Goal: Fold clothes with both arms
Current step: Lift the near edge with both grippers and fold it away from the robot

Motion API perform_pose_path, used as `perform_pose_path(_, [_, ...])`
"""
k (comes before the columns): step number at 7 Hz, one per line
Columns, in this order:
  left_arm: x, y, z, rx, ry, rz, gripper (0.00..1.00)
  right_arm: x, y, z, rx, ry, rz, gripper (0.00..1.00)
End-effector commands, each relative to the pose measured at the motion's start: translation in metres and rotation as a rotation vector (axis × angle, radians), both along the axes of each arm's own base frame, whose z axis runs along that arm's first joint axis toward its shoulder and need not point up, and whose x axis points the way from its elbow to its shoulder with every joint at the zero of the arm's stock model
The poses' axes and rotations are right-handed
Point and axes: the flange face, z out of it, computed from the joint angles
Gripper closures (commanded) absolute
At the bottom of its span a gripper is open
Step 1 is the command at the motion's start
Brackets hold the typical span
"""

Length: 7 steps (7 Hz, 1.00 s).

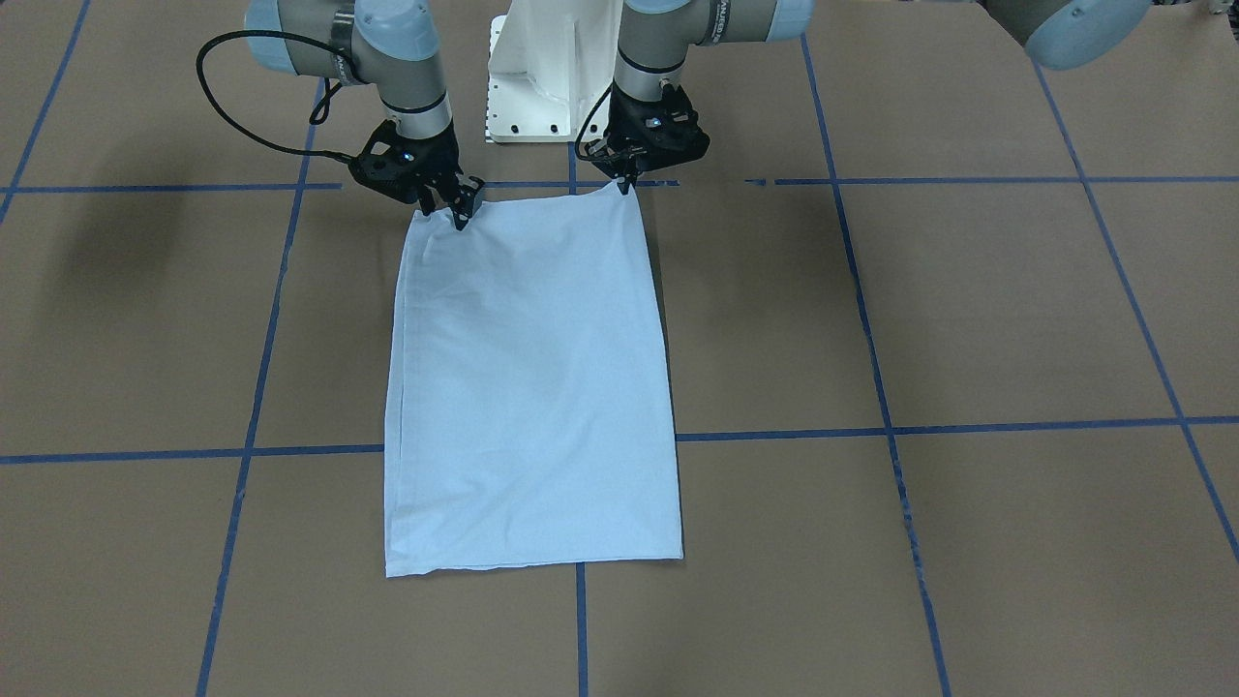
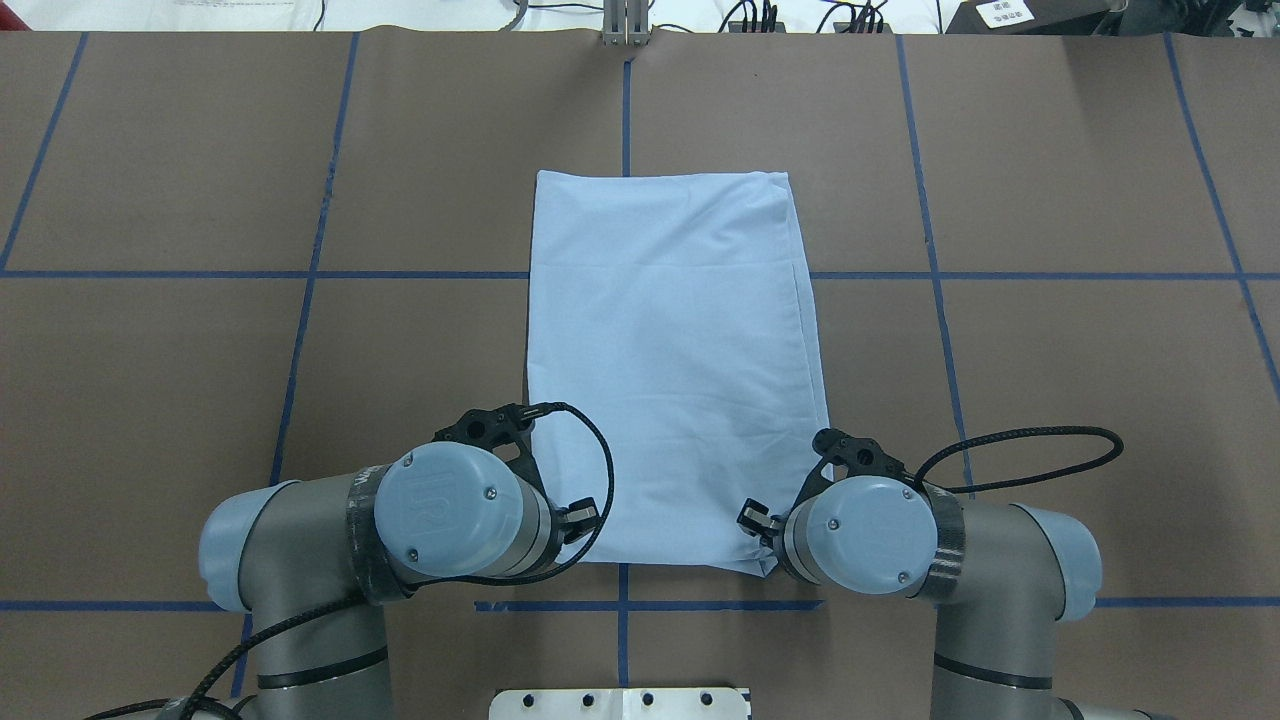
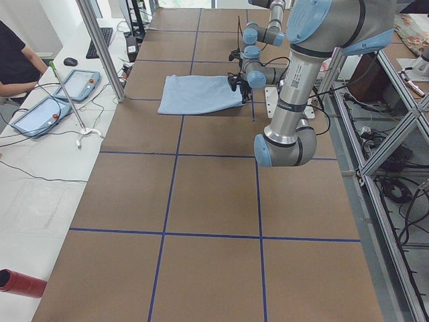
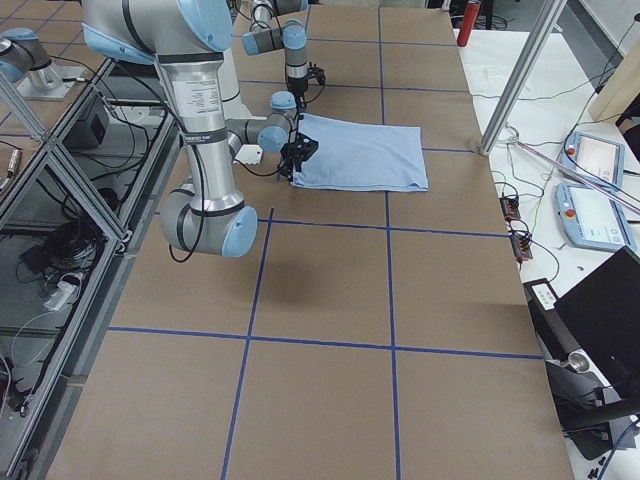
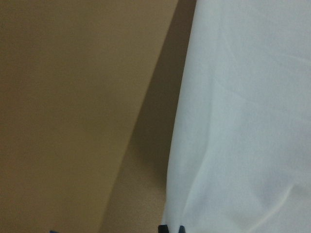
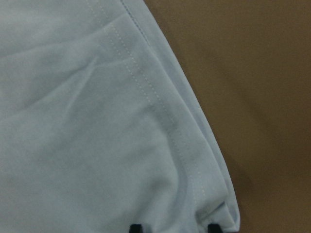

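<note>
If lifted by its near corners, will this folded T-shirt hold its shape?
Probably not: the T-shirt looks thin and lies flat with soft wrinkles, so it should sag between the corners. It seems light; pushing would likely bunch it.

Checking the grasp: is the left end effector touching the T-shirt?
Touching. The front-facing view shows the left end effector pinching a corner of the T-shirt into a peak.

Bare table is left around the T-shirt; its robot-side edge is crowded by the left arm, right arm and white pedestal.
</note>
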Motion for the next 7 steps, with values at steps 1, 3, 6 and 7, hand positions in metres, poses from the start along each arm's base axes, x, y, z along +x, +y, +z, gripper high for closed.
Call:
perform_pose_path(1, [-0.001, 0.0, -0.002, 0.001, 0.004, -0.001, 1.0, -0.001, 0.0, -0.003, 0.001, -0.004, -0.004, 0.91])
perform_pose_path(3, [-0.001, 0.0, -0.002, 0.003, 0.003, -0.001, 1.0, 0.002, -0.008, -0.009, 0.005, -0.015, 0.008, 1.0])
perform_pose_path(6, [-0.002, -0.001, -0.003, 0.002, 0.006, -0.003, 1.0, 0.006, -0.027, -0.03, 0.014, -0.057, 0.038, 1.0])
perform_pose_path(7, [-0.004, -0.001, -0.003, 0.0, 0.009, -0.001, 1.0, 0.009, -0.027, -0.036, 0.013, -0.072, 0.045, 1.0])
